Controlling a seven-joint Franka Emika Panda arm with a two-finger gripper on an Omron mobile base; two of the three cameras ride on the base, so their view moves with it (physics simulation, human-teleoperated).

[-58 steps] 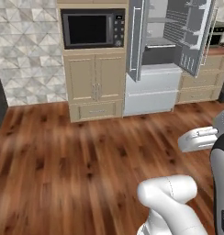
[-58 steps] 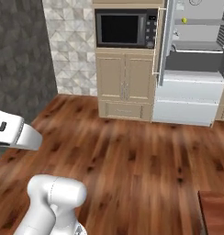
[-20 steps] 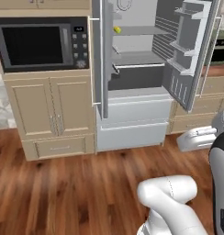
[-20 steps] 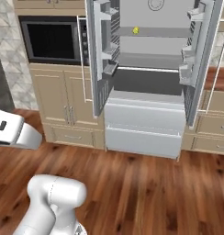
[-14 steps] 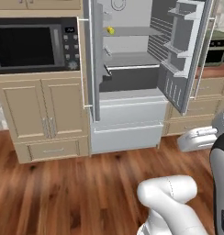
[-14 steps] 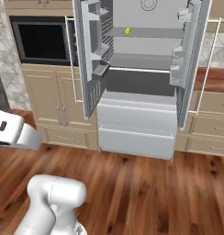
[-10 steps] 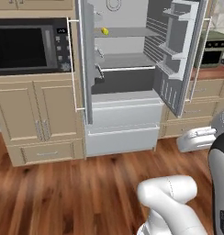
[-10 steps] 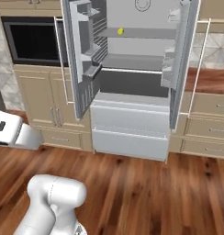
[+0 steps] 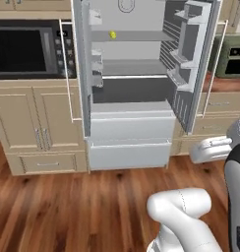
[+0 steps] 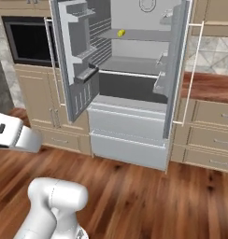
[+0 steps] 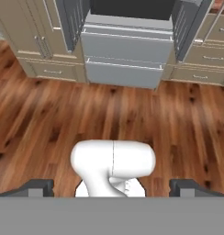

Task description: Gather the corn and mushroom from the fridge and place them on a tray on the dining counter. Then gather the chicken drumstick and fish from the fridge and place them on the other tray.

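While we face the open fridge (image 9: 129,123), claw (image 11: 112,186) spread wide and empty, corn (image 9: 112,35) sits on the high shelf; reaching up risks clipping the doors.

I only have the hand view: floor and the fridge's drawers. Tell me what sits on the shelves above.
Observer: One small yellow item, likely the corn, lies on the upper shelf.
Operator: Report the doors.
Observer: Both fridge doors stand swung wide open.
Operator: Say what's left of the fridge.
Observer: A built-in microwave sits above tan cabinets.
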